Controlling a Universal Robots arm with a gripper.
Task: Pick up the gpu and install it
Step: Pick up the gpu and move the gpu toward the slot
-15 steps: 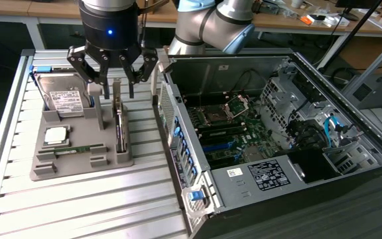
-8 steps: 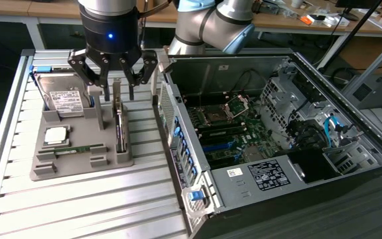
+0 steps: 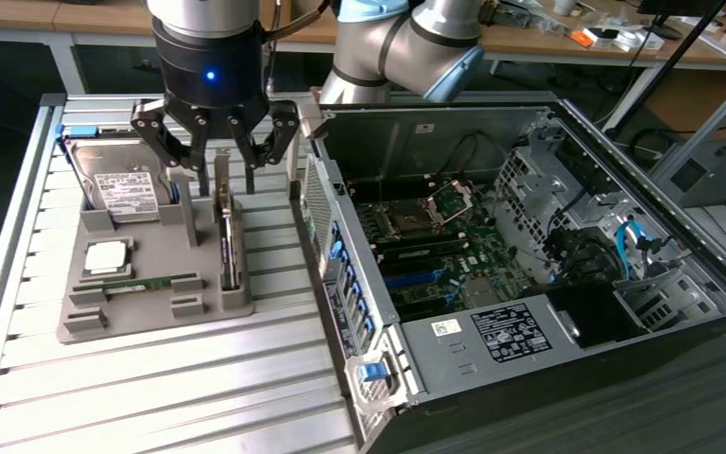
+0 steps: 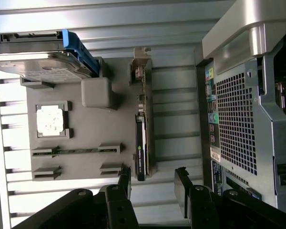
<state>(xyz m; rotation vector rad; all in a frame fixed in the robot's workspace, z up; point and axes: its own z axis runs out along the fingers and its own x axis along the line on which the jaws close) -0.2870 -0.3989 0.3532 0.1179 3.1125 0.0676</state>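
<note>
1. The fingers (image 4: pixel 182 188) of the gripper (image 3: pixel 222 184) stand spread wide and grasp nothing
2. The gripper hangs over the gpu (image 3: pixel 227 241), with a gap between them; in the wrist view the card lies on a line running between the two fingers, nearer to one of them
3. The gpu stands on edge in a slot of the grey tray (image 3: pixel 148 317), along the tray side that faces the case (image 3: pixel 527 312); its metal bracket (image 3: pixel 222 163) rises at the end farthest from the exterior camera
4. The tray also carries a hard drive (image 3: pixel 124 189) in a blue frame, propped at a tilt, a cpu (image 3: pixel 107 255) lying flat in a square pocket, and a memory stick (image 3: pixel 148 282) lying in a narrow groove
5. The tray rests on the slatted tabletop (image 3: pixel 148 397), just beside the case and at the exterior view's left of it
6. The case lies on its side with the panel off; the motherboard (image 3: pixel 426 241) and cables show inside
</note>
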